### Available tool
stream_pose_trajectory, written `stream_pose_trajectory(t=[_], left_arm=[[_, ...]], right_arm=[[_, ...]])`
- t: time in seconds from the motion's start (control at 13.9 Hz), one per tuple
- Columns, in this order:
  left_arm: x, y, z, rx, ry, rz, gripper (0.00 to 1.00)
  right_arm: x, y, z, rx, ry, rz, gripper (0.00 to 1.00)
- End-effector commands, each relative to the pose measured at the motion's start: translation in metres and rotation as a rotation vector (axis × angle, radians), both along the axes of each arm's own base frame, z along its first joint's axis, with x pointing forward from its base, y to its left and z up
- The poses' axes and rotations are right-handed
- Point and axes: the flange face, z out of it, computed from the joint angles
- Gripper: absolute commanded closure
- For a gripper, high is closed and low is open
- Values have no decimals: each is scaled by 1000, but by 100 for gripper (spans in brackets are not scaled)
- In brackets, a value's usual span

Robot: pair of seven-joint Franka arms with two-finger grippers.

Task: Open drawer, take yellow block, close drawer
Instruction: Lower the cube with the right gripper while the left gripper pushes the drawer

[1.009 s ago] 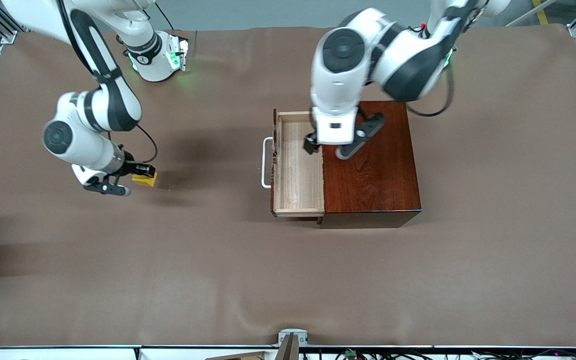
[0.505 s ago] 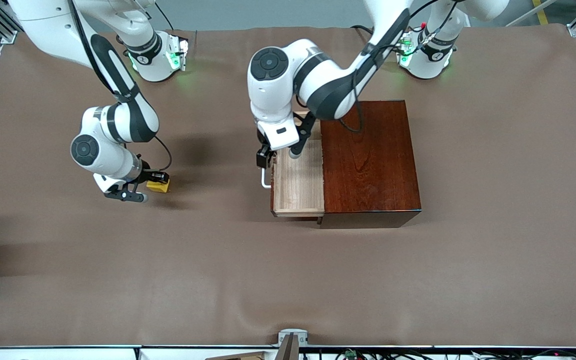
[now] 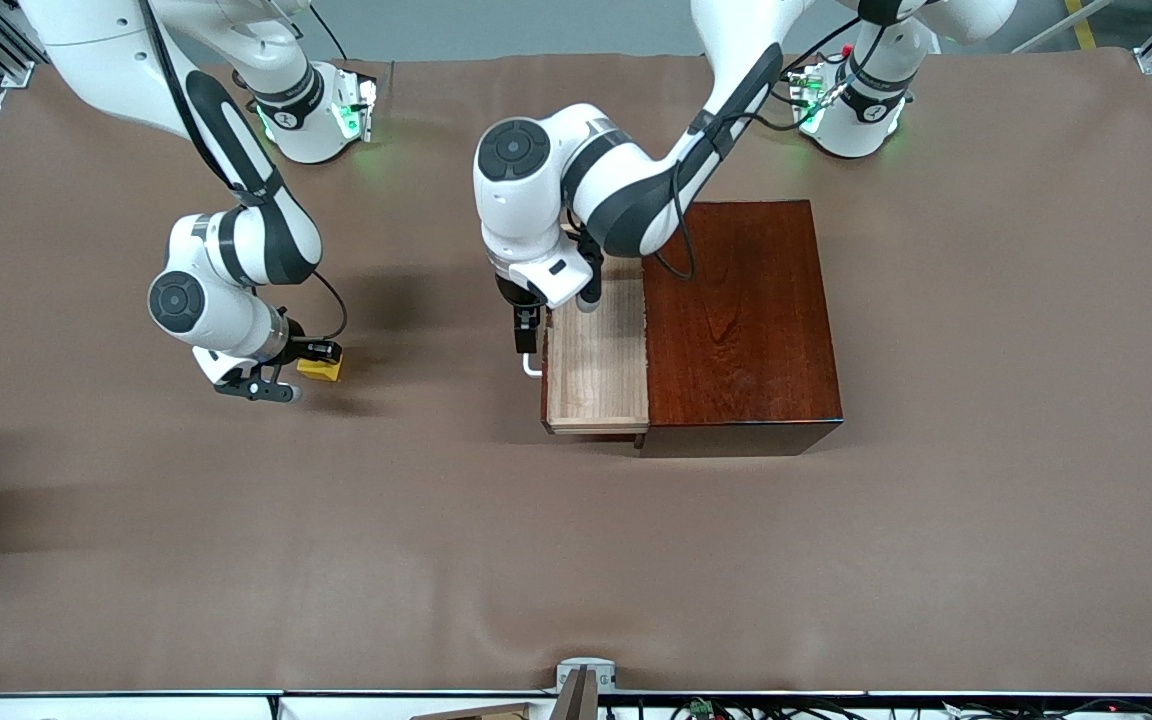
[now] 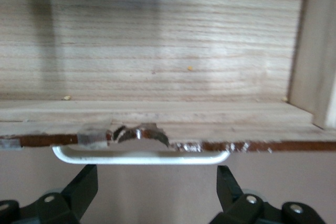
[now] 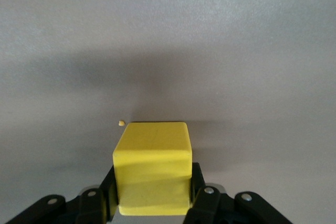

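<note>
Yellow block (image 3: 320,370) out of drawer (image 3: 596,365), clamped in right gripper (image 3: 312,353) low over the table toward the right arm's end; drawer open, empty; left gripper (image 3: 528,335) spread at white handle (image 4: 140,157); closing step; next, likely a straight push inward.

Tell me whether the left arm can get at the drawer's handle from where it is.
Probably yes: the left hand hangs open right at the white handle, fingers either side, nothing between.
</note>
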Motion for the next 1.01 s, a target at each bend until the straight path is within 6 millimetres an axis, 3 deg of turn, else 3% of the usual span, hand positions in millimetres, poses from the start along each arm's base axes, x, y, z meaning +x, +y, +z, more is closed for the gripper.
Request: stream_pose_trajectory(t=[0.0, 0.07, 0.14, 0.29, 0.5, 0.72, 0.94], left_arm=[[0, -2, -19, 35, 41, 20, 0], [-2, -4, -23, 39, 49, -1, 0], [-4, -4, -26, 44, 58, -10, 0], [-8, -2, -26, 56, 100, -54, 0], [-10, 6, -23, 83, 158, -71, 0], [2, 22, -18, 129, 153, -52, 0], [20, 42, -11, 163, 130, -15, 0]], right_arm=[[-11, -1, 3, 10, 7, -7, 79], [-10, -1, 4, 9, 7, -17, 27], [-9, 1, 6, 8, 12, -18, 0], [7, 3, 27, 16, 59, -9, 0], [50, 4, 93, 32, 138, -5, 0], [82, -20, 166, 39, 151, -24, 0], [82, -29, 236, 38, 99, -26, 0]])
